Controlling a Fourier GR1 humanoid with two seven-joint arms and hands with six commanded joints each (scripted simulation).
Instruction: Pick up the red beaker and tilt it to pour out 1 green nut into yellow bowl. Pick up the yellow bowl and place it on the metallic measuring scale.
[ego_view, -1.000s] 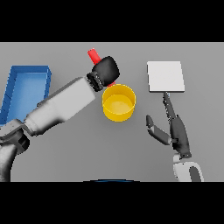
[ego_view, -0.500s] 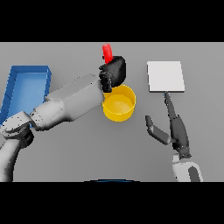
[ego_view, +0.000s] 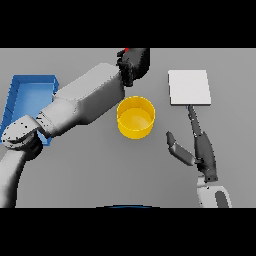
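My left hand (ego_view: 136, 64) is at the far middle of the table, fingers curled round the red beaker (ego_view: 125, 50), of which only a thin red edge shows above the hand. It is raised above and just behind the yellow bowl (ego_view: 135, 117), which stands on the table in the middle. I cannot see any green nut. The metallic measuring scale (ego_view: 189, 87) is a flat pale square to the right of the bowl. My right hand (ego_view: 200, 148) is open, fingers straight, low at the right between the bowl and the scale's near edge.
A blue tray (ego_view: 25, 100) lies at the left edge, partly behind my left forearm, which crosses the table from lower left to the far middle.
My left hand has carried the red beaker up and to the right, past the bowl's far rim; the beaker is now mostly out of view past the picture's top edge. The right hand has not moved.
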